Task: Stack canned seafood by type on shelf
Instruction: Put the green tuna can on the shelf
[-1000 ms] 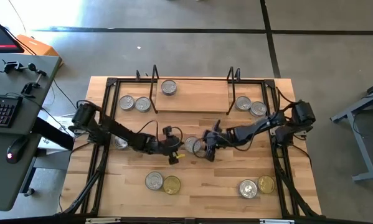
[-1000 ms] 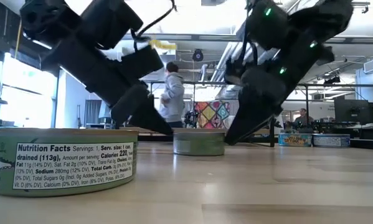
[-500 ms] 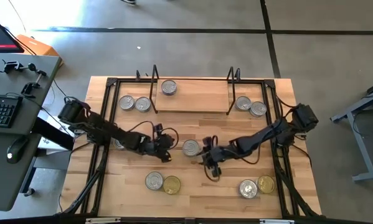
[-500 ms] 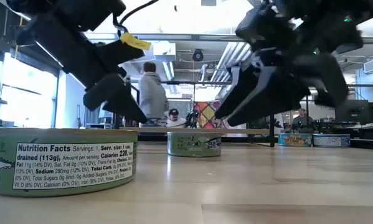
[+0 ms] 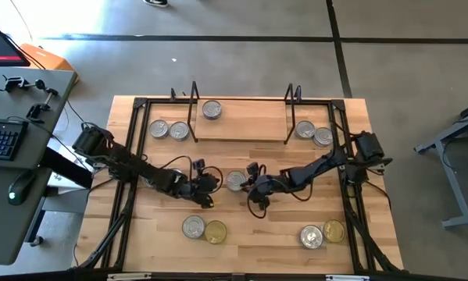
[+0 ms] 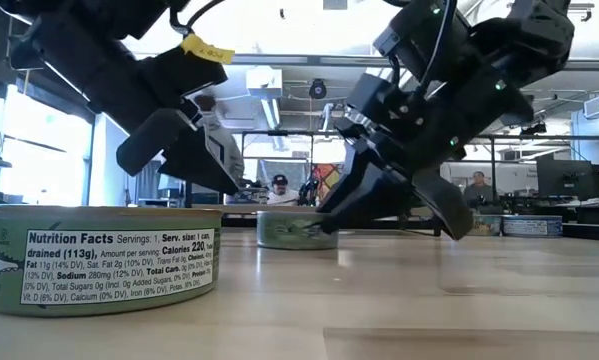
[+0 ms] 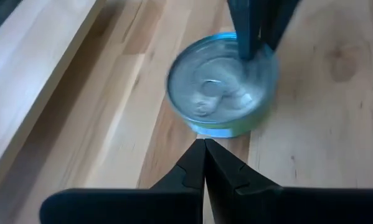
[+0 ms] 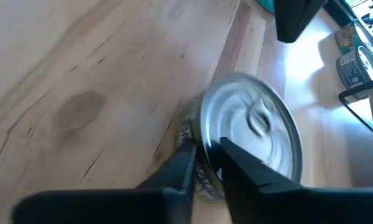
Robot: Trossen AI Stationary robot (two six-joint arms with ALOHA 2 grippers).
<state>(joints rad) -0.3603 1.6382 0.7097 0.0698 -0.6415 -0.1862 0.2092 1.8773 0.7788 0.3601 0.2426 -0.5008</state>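
Right gripper (image 5: 253, 190) is seen in the high view at the centre of the frame, just right of a small round silver-lidded tin (image 5: 235, 180) lying on the light-wood bench (image 5: 257, 234). Its fingers are drawn close, though a grip cannot be confirmed from above. The left gripper (image 5: 208, 184) lies just left of the same tin, with fingers pressed together and nothing held. The low light-wood shelf with black wire end frames (image 5: 249, 125) sits at the upper centre, with one silver tin (image 5: 212, 110) on it. Further tins are paired at the upper left, upper right, lower left and lower right.

In the low view, the tin (image 6: 291, 228) is seen mid-frame on the bench, with the right gripper (image 6: 329, 222) meeting its right side and the left gripper (image 6: 241, 186) beside it at the left.

In the left wrist view, the closed left fingers (image 7: 205, 163) point at the tin (image 7: 222, 84) from just short of it.

In the right wrist view, the right fingers (image 8: 181, 163) are seen narrowed at the near rim of the tin (image 8: 251, 134); whether the rim is clamped cannot be told.

The step in hand is judged to be the pick-up of this centre tin. A firm hold would be needed next, then a lift and a carry to the shelf.
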